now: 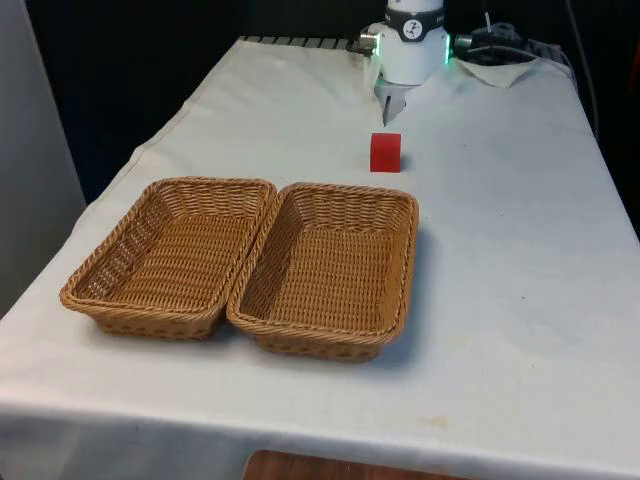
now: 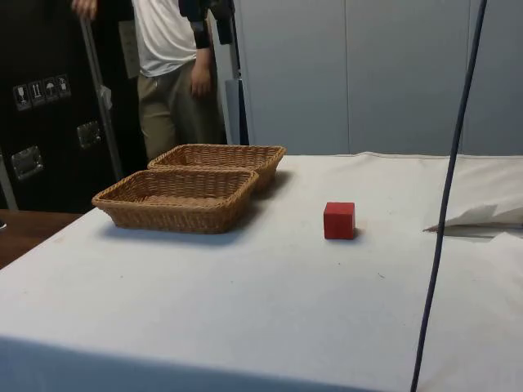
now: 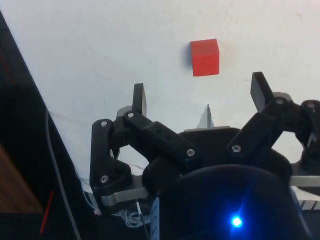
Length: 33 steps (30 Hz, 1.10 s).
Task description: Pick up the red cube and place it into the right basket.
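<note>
Near edge: you have bare cloth (image 1: pixel 520 330) here, nothing to catch on.
Baskets: two wicker baskets sit side by side, rims touching. The right basket (image 1: pixel 330 270) is on the front view's right, the left basket (image 1: pixel 170 255) on its left. Both hold nothing.
Cube: the cube (image 1: pixel 385 152) stands on the cloth just beyond the right basket's far rim, apart from it, flat on one face. It is untouched.
Gripper: the gripper (image 3: pixel 197 97) hangs above the cloth on the baskets' side of the cube, fingers spread wide with nothing between them.
Cube to gripper: in the wrist view the cube (image 3: pixel 205 57) lies ahead of the fingertips, not between them, but about midway from side to side. You must move over the cube before you descend.
Risk, approach: if you drop from here, I judge the fingers will land short, or one tip will strike the cube's top and shove it.
Risk, grip: an off-centre closure could twist the cube or squeeze it out sideways.
Risk, carry: the far rim of the right basket stands between cube and target. A low carry would likely clip it and drag the basket.
Risk, release: the baskets touch, so a release near the shared rim could send the cube into the left basket.
Far edge: crumpled white paper (image 1: pixel 500 70) lies beside the robot base, well apart from the cube.
Background: a person (image 2: pixel 172 65) stands behind the baskets in the side view, clear of the table.
</note>
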{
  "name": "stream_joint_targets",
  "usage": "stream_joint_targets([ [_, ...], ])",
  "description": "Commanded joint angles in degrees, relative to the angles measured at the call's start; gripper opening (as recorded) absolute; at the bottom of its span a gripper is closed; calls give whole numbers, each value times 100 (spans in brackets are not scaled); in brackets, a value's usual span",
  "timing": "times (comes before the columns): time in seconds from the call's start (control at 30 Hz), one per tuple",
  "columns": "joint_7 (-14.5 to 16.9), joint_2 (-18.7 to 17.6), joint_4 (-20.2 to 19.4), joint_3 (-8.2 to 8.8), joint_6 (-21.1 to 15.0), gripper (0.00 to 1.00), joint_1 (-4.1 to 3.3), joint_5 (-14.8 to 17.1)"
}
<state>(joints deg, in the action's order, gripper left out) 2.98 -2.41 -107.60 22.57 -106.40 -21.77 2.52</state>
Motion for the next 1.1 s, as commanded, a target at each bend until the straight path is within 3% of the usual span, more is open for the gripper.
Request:
stream_joint_targets([
  [0.0,-34,115,-120,-6,-80,100,-11,-57],
  [0.2,-74,361,-430,-34,-241,100,-17,-149],
  [0.23,-11,258,-327,-23,-149,100,0,-69],
  [0.5,-69,785,-997,-86,-544,100,0,-281],
  [0.83,29,1049,-1364,-92,-533,100,0,-327],
  [1.07,-11,1358,-1828,-132,-584,100,11,-625],
])
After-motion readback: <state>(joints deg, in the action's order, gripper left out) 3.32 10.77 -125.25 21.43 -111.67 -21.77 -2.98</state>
